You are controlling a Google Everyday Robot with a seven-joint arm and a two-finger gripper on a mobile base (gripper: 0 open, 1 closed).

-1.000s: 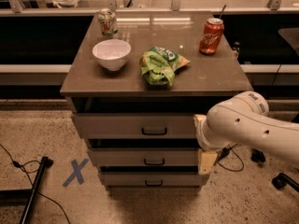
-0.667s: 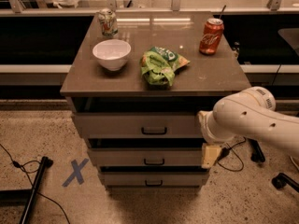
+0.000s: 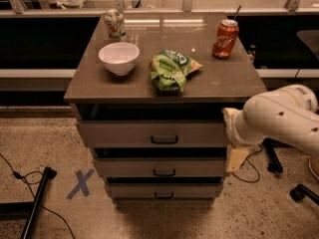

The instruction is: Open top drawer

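Note:
The top drawer (image 3: 149, 133) is the widest grey-beige front of three on the cabinet, with a small dark handle (image 3: 164, 140) at its centre. A dark gap shows between it and the cabinet top. My white arm (image 3: 279, 118) comes in from the right. My gripper (image 3: 234, 156) hangs at the arm's end beside the right end of the top drawer front, well to the right of the handle and holding nothing that I can see.
On the cabinet top (image 3: 219, 83) stand a white bowl (image 3: 118, 58), a green chip bag (image 3: 172, 69), a red soda can (image 3: 225, 39) and a second can (image 3: 115, 24). Two narrower drawers (image 3: 159, 169) lie below. A blue X (image 3: 79, 183) marks the floor, with a black stand leg and cables at left.
My arm and gripper have drifted to the right, towards the cabinet's right edge. The drawers and the things on top have not moved.

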